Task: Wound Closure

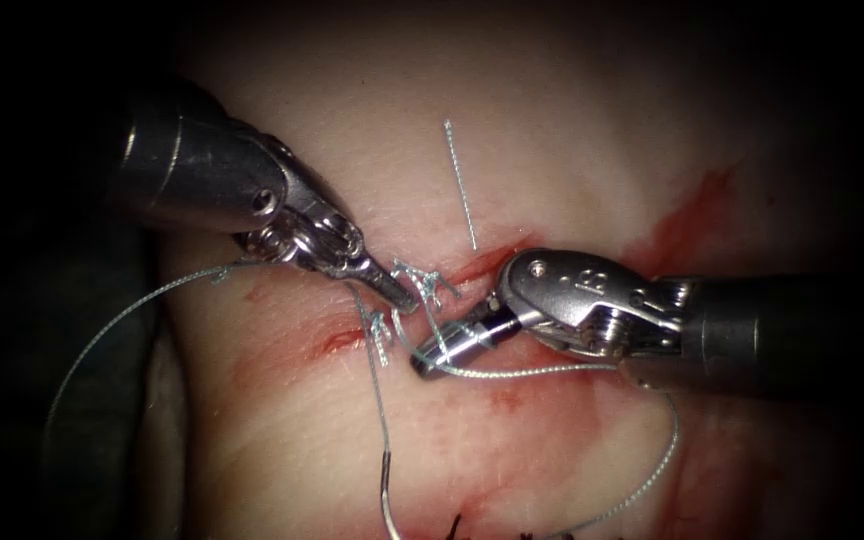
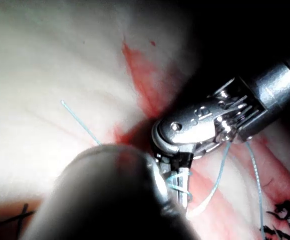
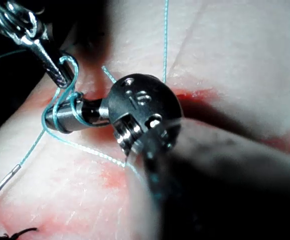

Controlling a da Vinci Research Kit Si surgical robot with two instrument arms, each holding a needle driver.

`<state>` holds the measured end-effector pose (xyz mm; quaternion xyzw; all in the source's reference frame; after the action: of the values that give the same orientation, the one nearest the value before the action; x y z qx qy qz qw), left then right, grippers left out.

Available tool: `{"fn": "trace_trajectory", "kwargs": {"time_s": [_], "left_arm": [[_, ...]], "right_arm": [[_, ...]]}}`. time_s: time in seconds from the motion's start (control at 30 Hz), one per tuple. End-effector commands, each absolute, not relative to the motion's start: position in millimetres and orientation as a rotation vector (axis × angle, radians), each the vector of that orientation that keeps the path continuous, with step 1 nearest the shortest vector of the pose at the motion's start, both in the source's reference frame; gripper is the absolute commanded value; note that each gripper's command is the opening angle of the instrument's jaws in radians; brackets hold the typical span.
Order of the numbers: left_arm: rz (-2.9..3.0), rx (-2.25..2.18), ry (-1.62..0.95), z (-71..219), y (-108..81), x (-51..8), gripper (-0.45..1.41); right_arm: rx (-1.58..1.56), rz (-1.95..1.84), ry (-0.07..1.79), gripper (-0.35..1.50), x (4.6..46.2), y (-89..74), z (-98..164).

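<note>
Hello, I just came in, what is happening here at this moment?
Two tools are working on thread at a cut in the tissue. The left claw is shut on the thread by the cut. The right claw has thread wrapped around it and holds nothing that I can see. The needle lies free on the tissue, below the cut, not in the tissue.

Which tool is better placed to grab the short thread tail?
Right, probably: the right steel tool, shut, empty, wrapped in pale blue thread, sits beside the short tail. The left steel tool grips thread. The curved needle lies free on the pink tissue.
</note>
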<state>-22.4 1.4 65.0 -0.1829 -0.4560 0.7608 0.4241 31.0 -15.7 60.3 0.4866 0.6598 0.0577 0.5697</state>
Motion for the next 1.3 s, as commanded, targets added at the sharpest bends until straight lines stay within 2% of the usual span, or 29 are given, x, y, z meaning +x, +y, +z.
{"fn": "trace_trajectory", "kwargs": {"time_s": [0.03, 0.5, 0.93, 1.13, 1.3], "left_arm": [[1.907, -0.45, -1.155, 65.7, 1.1, -23.0, -0.45], [1.84, -0.36, -1.211, 67.0, -0.5, -23.4, -0.45], [1.706, -0.345, -1.165, 68.0, -1.3, -25.7, -0.45], [1.669, -0.334, -1.203, 67.7, -2.3, -26.4, -0.45], [1.615, -0.348, -1.234, 67.5, -2.9, -27.6, -0.45]], "right_arm": [[1.148, 0.151, 1.564, -0.35, 31.8, -15.7, 60.4], [1.11, 0.167, 1.559, -0.35, 31.2, -15.1, 60.8], [1.265, 0.38, 1.611, -0.35, 30.2, -15.2, 60.7], [1.075, 0.577, 1.614, -0.35, 29.4, -15.4, 61.0], [0.869, 0.695, 1.534, -0.35, 28.7, -15.8, 61.8]]}}
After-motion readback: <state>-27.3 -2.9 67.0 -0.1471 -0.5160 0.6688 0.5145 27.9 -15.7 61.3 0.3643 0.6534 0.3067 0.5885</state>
